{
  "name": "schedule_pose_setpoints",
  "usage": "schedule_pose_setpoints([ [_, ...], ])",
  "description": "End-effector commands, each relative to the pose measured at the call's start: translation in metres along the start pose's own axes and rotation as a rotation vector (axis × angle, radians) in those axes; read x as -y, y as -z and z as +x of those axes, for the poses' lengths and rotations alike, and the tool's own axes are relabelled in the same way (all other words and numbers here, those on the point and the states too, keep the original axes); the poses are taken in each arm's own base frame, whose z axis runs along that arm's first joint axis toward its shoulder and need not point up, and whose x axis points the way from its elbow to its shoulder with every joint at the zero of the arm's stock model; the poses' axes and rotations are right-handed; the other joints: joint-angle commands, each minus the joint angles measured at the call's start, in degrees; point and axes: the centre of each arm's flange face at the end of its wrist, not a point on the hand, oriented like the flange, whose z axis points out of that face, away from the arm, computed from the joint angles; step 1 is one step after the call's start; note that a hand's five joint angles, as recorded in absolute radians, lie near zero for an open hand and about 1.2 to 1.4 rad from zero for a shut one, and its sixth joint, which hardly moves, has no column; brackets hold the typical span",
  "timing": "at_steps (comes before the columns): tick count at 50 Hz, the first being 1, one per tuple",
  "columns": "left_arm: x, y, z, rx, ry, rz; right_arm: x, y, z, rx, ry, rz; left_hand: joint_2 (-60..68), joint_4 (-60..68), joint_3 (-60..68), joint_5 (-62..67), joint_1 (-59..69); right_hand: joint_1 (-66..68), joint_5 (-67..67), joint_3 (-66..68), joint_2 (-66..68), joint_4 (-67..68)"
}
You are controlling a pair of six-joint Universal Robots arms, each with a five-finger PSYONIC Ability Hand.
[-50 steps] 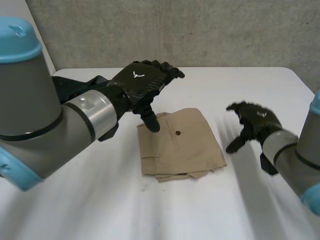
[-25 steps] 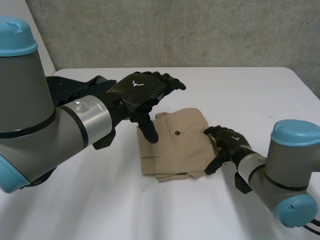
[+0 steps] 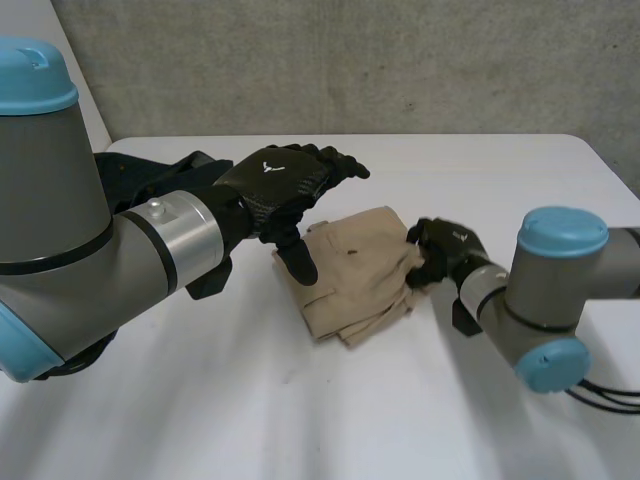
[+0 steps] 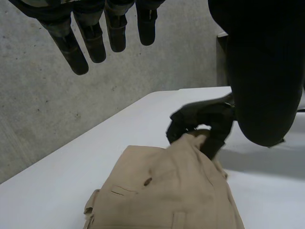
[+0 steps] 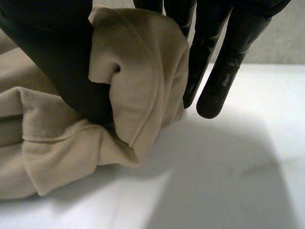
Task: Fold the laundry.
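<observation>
A folded tan garment (image 3: 360, 275) lies in the middle of the white table (image 3: 300, 420), its right side bunched up. My right hand (image 3: 445, 250) is at that right edge, shut on the cloth. In the right wrist view the thumb (image 5: 52, 57) and fingers (image 5: 224, 62) pinch a thick fold of the tan garment (image 5: 138, 71). My left hand (image 3: 280, 180) hovers open above the garment's left part, fingers straight, thumb pointing down near the cloth. In the left wrist view its fingers (image 4: 90, 38) hang over the tan garment (image 4: 167, 191), with the right hand (image 4: 200, 119) at the far edge.
A grey concrete wall (image 3: 400, 60) stands right behind the table's far edge. Bare white tabletop lies in front of the garment and to both sides. My left arm (image 3: 120, 260) reaches across the table's left part.
My right hand came in from the right, reached the garment's right edge and closed on it, bunching the cloth leftward. The left hand has barely moved.
</observation>
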Motion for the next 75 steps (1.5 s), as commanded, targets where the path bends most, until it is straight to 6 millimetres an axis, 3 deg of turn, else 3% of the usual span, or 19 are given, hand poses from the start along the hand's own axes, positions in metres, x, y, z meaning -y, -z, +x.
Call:
schedule_pose_setpoints([
  [1, 0.001, 0.0, 0.0, 0.0, 0.013, 0.003, 0.043, -0.03, 0.026, -0.039, 0.007, 0.132, -0.44, -0.1, -0.73, -0.79, 0.99, 29.36, 19.27, 16.64, 13.32, 12.02],
  [6, 0.001, -0.001, -0.001, 0.003, 0.014, 0.01, 0.074, -0.061, 0.074, -0.143, -0.002, 0.193, -0.27, 0.07, -0.56, -0.62, 1.16, 29.36, 19.27, 16.64, 13.32, 12.02],
  [10, 0.001, -0.002, -0.001, 0.004, 0.015, 0.012, 0.085, -0.078, 0.111, -0.244, -0.014, 0.206, -0.27, 0.07, -0.56, -0.62, 1.16, 29.36, 19.27, 16.64, 13.32, 12.02],
  [13, 0.0, -0.002, -0.001, 0.004, 0.016, 0.009, 0.092, -0.091, 0.145, -0.326, -0.002, 0.225, -0.27, 0.07, -0.56, -0.62, 1.16, 29.36, 19.27, 16.64, 13.32, 12.02],
  [14, 0.0, -0.002, -0.001, 0.004, 0.016, 0.009, 0.094, -0.094, 0.169, -0.375, 0.011, 0.231, -0.27, 0.07, -0.56, -0.62, 1.16, 29.36, 19.27, 16.64, 13.32, 12.02],
  [18, -0.001, -0.002, -0.001, 0.004, 0.017, 0.006, 0.102, -0.093, 0.226, -0.484, 0.062, 0.254, -0.44, -0.1, -0.73, -0.79, 0.99, 29.36, 19.27, 16.64, 13.32, 12.02],
  [26, -0.003, -0.003, -0.002, 0.005, 0.018, 0.002, 0.114, -0.075, 0.289, -0.568, 0.184, 0.261, -0.27, 0.07, -0.56, -0.62, 1.16, 29.36, 19.27, 16.64, 13.32, 12.02],
  [33, -0.009, -0.007, -0.001, -0.002, 0.024, -0.014, 0.124, -0.065, 0.312, -0.614, 0.248, 0.277, -0.44, -0.1, -0.73, -0.79, 0.99, 29.36, 19.27, 16.64, 13.32, 12.02],
  [42, -0.014, -0.01, 0.0, -0.005, 0.029, -0.028, 0.126, -0.066, 0.314, -0.627, 0.287, 0.284, -0.44, -0.1, -0.73, -0.79, 0.99, 29.36, 19.27, 16.64, 13.32, 12.02],
  [43, -0.014, -0.01, -0.001, -0.003, 0.029, -0.028, 0.124, -0.066, 0.314, -0.63, 0.29, 0.28, -0.61, -0.26, -0.9, -0.95, 0.82, 25.09, 15.0, 12.37, 9.04, 7.74],
  [44, -0.013, -0.01, -0.001, -0.003, 0.029, -0.027, 0.123, -0.066, 0.314, -0.63, 0.294, 0.273, -0.61, -0.27, -0.9, -0.95, 0.82, 8.22, -1.86, -4.49, -7.82, -9.12],
  [45, -0.013, -0.01, -0.002, -0.002, 0.029, -0.027, 0.119, -0.068, 0.313, -0.621, 0.303, 0.256, -0.44, -0.1, -0.73, -0.79, 0.99, -40.64, -50.73, -53.36, -56.68, -57.98],
  [51, -0.011, -0.009, -0.003, 0.003, 0.027, -0.021, 0.123, -0.065, 0.304, -0.625, 0.387, 0.204, -0.78, -0.43, -1.07, -1.12, 0.65, -40.64, -50.73, -53.36, -56.68, -57.98],
  [63, 0.005, -0.001, -0.006, 0.019, 0.049, 0.027, 0.228, -0.013, 0.267, -0.814, 0.67, 0.274, -1.11, -0.77, -1.4, -1.46, 0.32, -40.64, -50.73, -53.36, -56.68, -57.98],
  [67, 0.016, 0.004, -0.012, 0.039, 0.034, 0.077, 0.261, -0.003, 0.21, -0.774, 0.704, 0.362, -1.28, -0.94, -1.57, -1.63, 0.15, -40.64, -50.73, -53.36, -56.68, -57.98],
  [68, 0.019, 0.005, -0.013, 0.045, 0.029, 0.091, 0.269, -0.004, 0.179, -0.72, 0.708, 0.405, -1.61, -1.27, -1.9, -1.96, -0.19, -40.64, -50.73, -53.36, -56.68, -57.98],
  [69, 0.021, 0.006, -0.015, 0.051, 0.026, 0.101, 0.273, -0.003, 0.163, -0.695, 0.707, 0.431, -1.78, -1.44, -2.07, -2.13, -0.36, -40.64, -50.73, -53.36, -56.68, -57.98],
  [72, 0.036, 0.014, -0.029, 0.095, 0.003, 0.157, 0.275, -0.004, 0.112, -0.585, 0.681, 0.5, -2.29, -1.95, -2.58, -2.64, -0.86, -40.64, -50.73, -53.36, -56.68, -57.98],
  [75, 0.048, 0.021, -0.057, 0.179, -0.014, 0.212, 0.26, -0.008, 0.086, -0.49, 0.64, 0.486, -2.29, -1.95, -2.58, -2.64, -0.86, -40.64, -50.73, -53.36, -56.68, -57.98],
])
